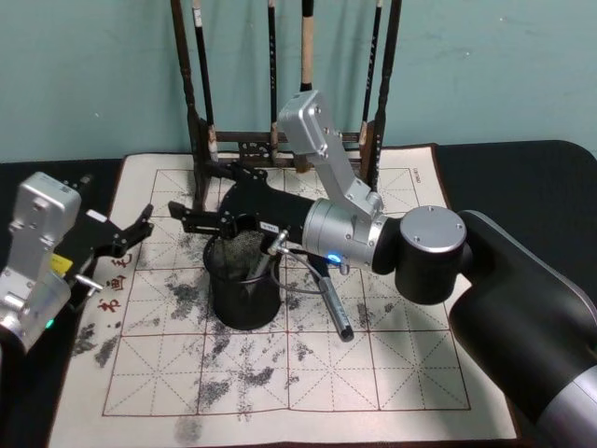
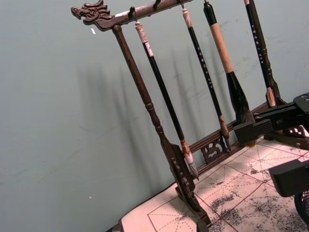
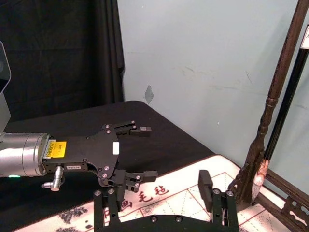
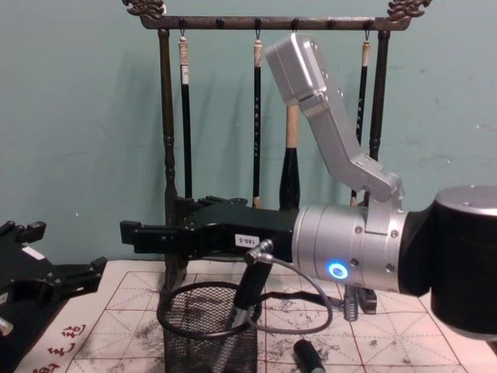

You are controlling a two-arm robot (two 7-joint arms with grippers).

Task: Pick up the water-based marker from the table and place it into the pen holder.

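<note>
So, right arm, head view: stretched in from the right across the sheet, wrist level, right gripper over the far-left side of the pen holder, fingers spread wide, gripping nothing.
Marker, head view: marker tilted inside the pen holder, top end above the rim.
Left arm, head view: parked at the table's left edge, left gripper pointed toward the holder but well apart from it, fingers spread, empty.
Surface, head view: pale practice sheet with red grid and grey ink blots, on a black table; grey pen flat on the sheet just right of the holder; brush rack at the far edge.
Left wrist view: brush rack with a carved dragon-head bar, brushes hanging from it, teal wall behind.
Right wrist view: right gripper with fingers set far apart; left gripper beyond it above the black table, likewise wide, nothing between; dark curtain beside the teal wall.
Chest view: right gripper level above the pen holder; marker slanting in the mesh cup, lower end inside; grey pen on the sheet to the right; left gripper low at the left edge.
</note>
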